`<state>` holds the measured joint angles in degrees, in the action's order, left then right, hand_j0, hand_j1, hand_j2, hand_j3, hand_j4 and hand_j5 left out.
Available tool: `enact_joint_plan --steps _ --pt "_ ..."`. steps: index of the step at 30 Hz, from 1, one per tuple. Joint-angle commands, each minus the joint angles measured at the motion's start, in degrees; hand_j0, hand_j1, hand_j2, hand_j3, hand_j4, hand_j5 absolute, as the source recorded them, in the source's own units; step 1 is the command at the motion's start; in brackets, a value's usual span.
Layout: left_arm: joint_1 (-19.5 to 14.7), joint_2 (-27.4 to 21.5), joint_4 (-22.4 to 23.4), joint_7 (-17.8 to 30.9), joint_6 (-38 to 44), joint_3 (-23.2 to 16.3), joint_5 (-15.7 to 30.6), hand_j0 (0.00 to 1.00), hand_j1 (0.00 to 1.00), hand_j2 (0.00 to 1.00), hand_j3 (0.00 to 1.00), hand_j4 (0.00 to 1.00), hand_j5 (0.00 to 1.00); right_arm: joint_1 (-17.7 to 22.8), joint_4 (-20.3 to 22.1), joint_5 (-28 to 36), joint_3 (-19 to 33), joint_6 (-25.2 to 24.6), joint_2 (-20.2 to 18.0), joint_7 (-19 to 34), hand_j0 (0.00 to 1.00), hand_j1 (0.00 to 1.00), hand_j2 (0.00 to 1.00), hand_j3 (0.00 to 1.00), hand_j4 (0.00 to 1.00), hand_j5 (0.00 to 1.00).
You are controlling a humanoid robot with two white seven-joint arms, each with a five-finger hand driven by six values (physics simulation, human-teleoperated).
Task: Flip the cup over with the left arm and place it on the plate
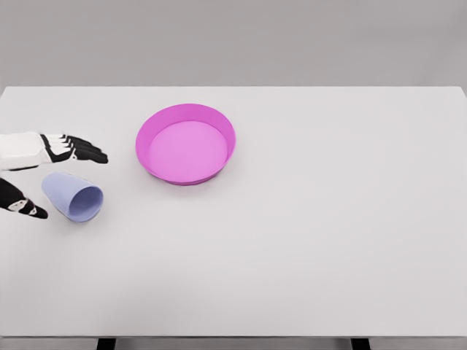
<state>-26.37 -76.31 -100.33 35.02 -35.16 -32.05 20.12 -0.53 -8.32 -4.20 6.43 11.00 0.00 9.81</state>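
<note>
- The left hand (45, 169) comes in from the left edge of the white table (306, 240), its arm mostly out of frame.
- Its fingers (86, 152) stretch out toward the right, lying close together and nearly straight.
- The thumb (28, 209) sits lower down, well apart from the fingers, so the hand is spread wide and grips nothing.
- The pale blue cup (73, 196) lies on its side on the table, in the gap between fingers and thumb, its mouth facing down and to the right.
- Whether any part of the hand touches the cup cannot be told.
- The pink plate (220, 125) sits right of the hand and cup, apart from both, with nothing in it.
</note>
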Motion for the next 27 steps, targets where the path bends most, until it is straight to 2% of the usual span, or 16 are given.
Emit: enact_joint_plan --steps 1,4,6,8,9,11,13,15,21,24,27 --pt "-0.1 -0.2 0.3 0.0 0.2 -0.7 -0.1 1.00 1.00 1.00 1.00 1.00 1.00 0.0 0.3 0.0 0.1 0.0 0.0 0.2 1.00 1.00 1.00 1.00 1.00 1.00" --pt "-0.4 0.8 5.2 0.0 0.2 -0.7 -1.5 1.00 1.00 1.00 1.00 1.00 1.00 0.4 -0.4 0.1 0.1 -0.1 0.0 0.1 1.00 1.00 1.00 1.00 1.00 1.00" --pt "-0.4 2.1 6.2 0.0 0.2 -0.8 -2.1 1.00 1.00 1.00 1.00 1.00 1.00 0.4 -0.3 0.1 0.1 0.0 0.0 0.1 1.00 1.00 1.00 1.00 1.00 1.00" --pt "-0.3 4.2 8.2 0.0 0.2 -0.9 -5.0 1.00 1.00 1.00 1.00 1.00 1.00 0.4 -0.3 0.1 0.0 0.0 0.0 0.1 1.00 1.00 1.00 1.00 1.00 1.00" --pt "-0.3 6.8 9.3 0.0 0.2 -0.9 -5.3 1.00 1.00 1.00 1.00 1.00 1.00 0.4 -0.3 0.1 0.0 0.0 0.0 0.1 1.00 1.00 1.00 1.00 1.00 1.00" --pt "-0.3 6.6 9.3 0.0 0.2 -2.6 -5.4 1.00 1.00 1.00 1.00 1.00 1.00 0.4 -0.4 0.1 0.0 0.0 0.0 0.1 1.00 1.00 1.00 1.00 1.00 1.00" --pt "-0.1 6.3 9.5 0.0 0.2 -2.7 -5.6 1.00 1.00 1.00 1.00 1.00 1.00 0.4 -0.4 0.1 0.1 -0.1 0.0 0.1 1.00 1.00 1.00 1.00 1.00 1.00" --pt "-0.3 6.5 12.1 0.0 0.2 -2.7 -7.0 1.00 1.00 1.00 1.00 1.00 1.00 0.4 -0.3 0.1 0.0 0.0 0.0 0.1 1.00 1.00 1.00 1.00 1.00 1.00" --pt "-0.4 6.8 12.4 0.0 0.2 -2.6 -7.0 1.00 1.00 1.00 1.00 1.00 1.00 0.4 -0.3 0.1 0.0 0.0 0.0 0.1 1.00 1.00 1.00 1.00 1.00 1.00" --pt "-1.1 7.4 15.9 0.0 0.2 -2.6 -7.3 1.00 1.00 1.00 1.00 1.00 1.00 0.4 -0.4 0.1 0.0 0.0 0.0 0.1 1.00 1.00 1.00 1.00 1.00 1.00" --pt "-1.3 9.8 18.8 0.0 0.2 -2.5 -11.2 1.00 1.00 1.00 1.00 1.00 1.00 0.4 -0.4 0.1 0.0 0.0 0.0 0.1 1.00 1.00 1.00 1.00 1.00 1.00"
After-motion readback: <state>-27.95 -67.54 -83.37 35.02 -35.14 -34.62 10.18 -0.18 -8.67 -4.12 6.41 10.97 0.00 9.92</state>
